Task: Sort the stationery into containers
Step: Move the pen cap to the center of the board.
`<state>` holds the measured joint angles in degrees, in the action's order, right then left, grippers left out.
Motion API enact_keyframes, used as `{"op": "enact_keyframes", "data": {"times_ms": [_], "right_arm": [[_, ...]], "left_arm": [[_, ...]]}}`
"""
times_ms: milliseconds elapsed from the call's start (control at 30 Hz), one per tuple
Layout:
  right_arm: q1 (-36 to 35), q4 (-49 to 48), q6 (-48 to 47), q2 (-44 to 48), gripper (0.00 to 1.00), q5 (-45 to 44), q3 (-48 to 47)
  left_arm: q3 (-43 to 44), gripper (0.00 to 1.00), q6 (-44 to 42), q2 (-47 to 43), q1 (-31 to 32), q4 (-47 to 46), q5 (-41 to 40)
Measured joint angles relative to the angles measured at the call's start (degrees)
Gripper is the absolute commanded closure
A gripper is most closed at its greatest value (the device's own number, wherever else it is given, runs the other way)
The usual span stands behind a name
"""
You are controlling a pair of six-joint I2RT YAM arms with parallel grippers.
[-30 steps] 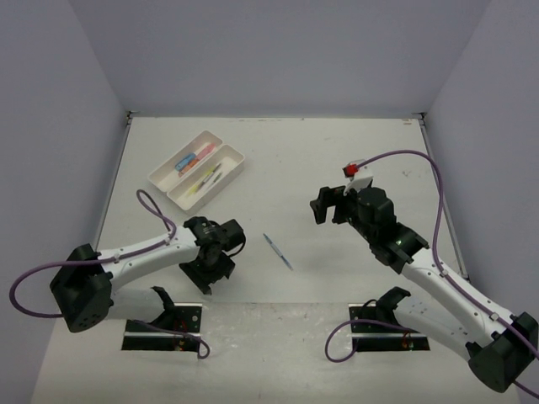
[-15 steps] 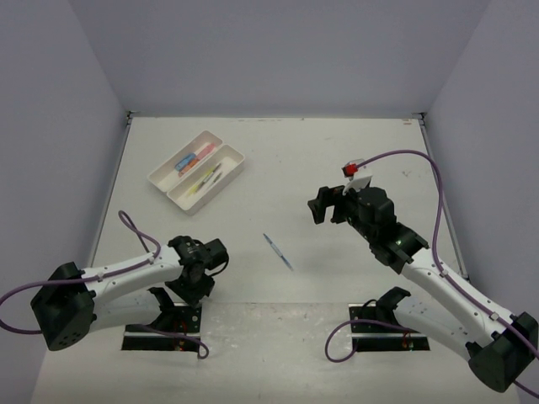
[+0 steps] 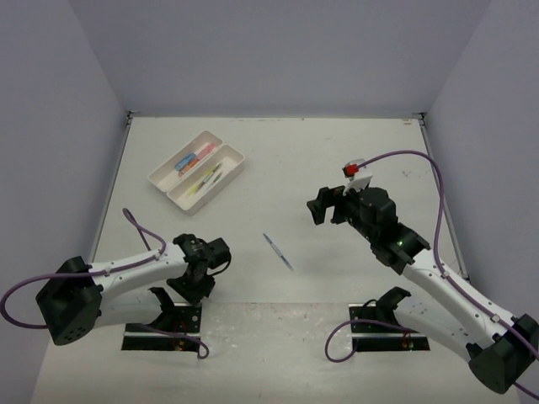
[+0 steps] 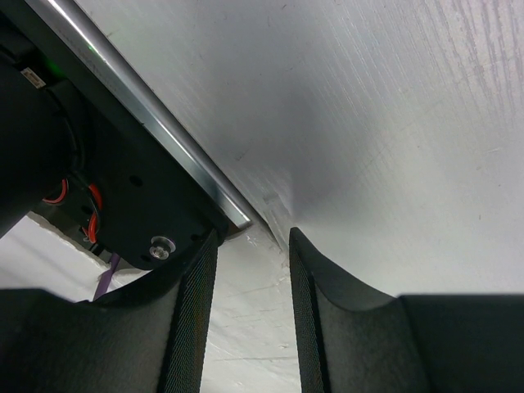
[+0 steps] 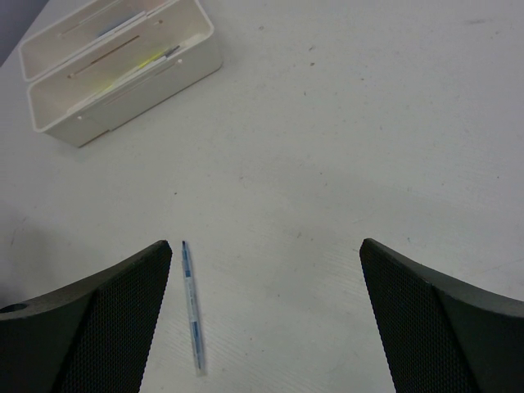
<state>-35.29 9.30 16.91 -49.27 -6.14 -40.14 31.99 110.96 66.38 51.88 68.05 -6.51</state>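
A thin blue-grey plastic pen [image 3: 277, 252] is seen on the table [image 3: 337, 151], well apart from the two long white plastic trays [image 3: 198, 171] on their near right, its axis laid crosswise to theirs. The right gripper [image 3: 324, 206], spread wide and empty, is judged nearer it; the left gripper [image 4: 254, 237] is narrowly parted on nothing. Barrel print, if any, cannot be read.

A white table [image 3: 295, 160] is filling most of the view from above. Two long white trays [image 3: 221, 183] are sitting side by side on it at the upper left, touching each other. One thin blue pen [image 3: 277, 251] is lying slanted near the middle, well apart from the trays. Two black plates [image 3: 139, 340] are lying along the bottom edge, one left and one right.
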Motion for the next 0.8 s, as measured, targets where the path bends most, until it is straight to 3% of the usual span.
{"op": "enact_keyframes", "data": {"times_ms": [600, 800], "right_arm": [[0.0, -0.3, 0.0, 0.2, 0.01, 1.7, 0.0], [0.0, -0.3, 0.0, 0.2, 0.01, 2.6, 0.0]], "left_arm": [[2.5, 0.56, -0.6, 5.6, 0.0, 0.2, -0.8], [3.4, 0.56, -0.4, 5.6, 0.0, -5.9, -4.5]]}}
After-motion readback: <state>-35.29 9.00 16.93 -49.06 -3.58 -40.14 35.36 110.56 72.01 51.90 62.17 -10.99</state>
